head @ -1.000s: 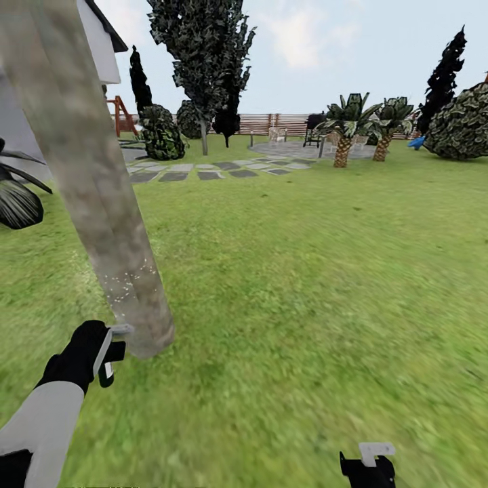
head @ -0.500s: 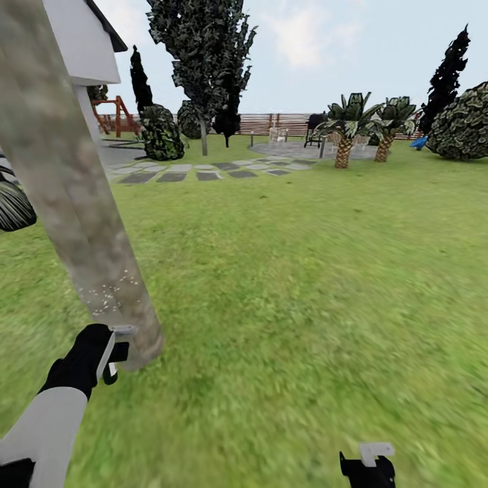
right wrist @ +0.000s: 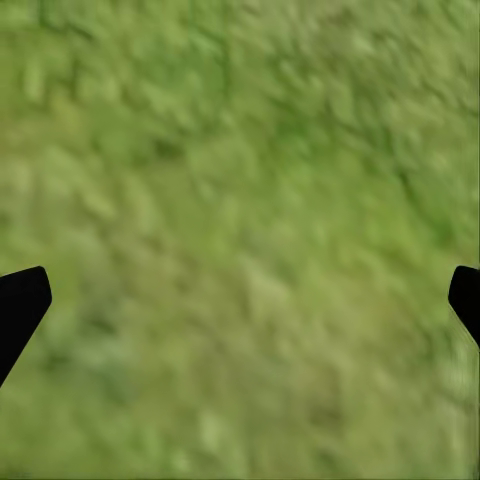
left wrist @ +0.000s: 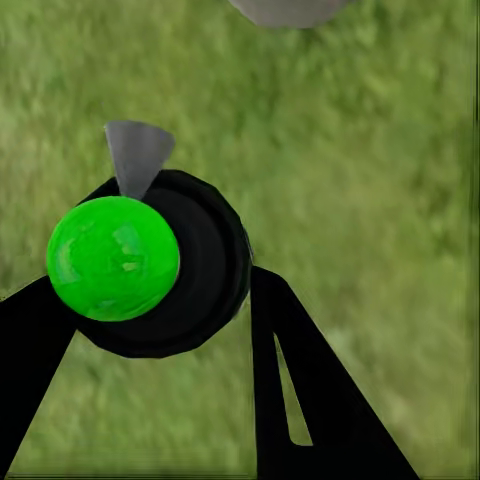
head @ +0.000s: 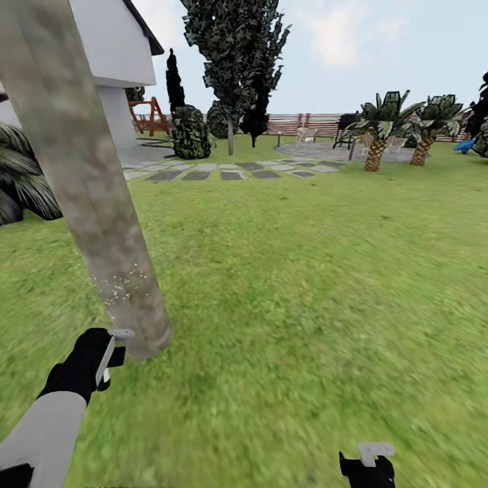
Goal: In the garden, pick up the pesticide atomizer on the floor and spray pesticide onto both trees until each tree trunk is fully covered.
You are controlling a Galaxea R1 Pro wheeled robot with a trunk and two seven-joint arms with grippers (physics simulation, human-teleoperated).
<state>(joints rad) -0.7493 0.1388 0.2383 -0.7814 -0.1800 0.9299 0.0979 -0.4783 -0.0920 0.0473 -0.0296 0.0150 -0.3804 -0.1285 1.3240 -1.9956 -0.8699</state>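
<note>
A thick mottled tan-grey tree trunk (head: 88, 190) leans across the left of the head view, and its foot stands in the lawn. White pesticide specks (head: 122, 285) dot its lower part. Just beside the trunk's foot, my left gripper (head: 112, 352) is shut on the pesticide atomizer (left wrist: 200, 270), which looks like a black round body with a bright green dome and a grey nozzle. My right gripper (head: 369, 459) hangs low over the grass at the front right. Its fingertips (right wrist: 20, 300) stand far apart with nothing between them. A second tall tree (head: 232, 61) stands far back.
Lawn (head: 305, 285) spreads to the right and ahead. Stepping stones (head: 224, 171) lead to a paved patch near two palms (head: 376, 132). A white house (head: 112, 61) and a dark spiky plant (head: 24, 176) lie left, and a slatted fence (head: 305, 123) closes the back.
The whole view has swung left, so the far scene sits further right. My left gripper keeps hold of the atomizer beside the trunk's foot. The right gripper has not moved.
</note>
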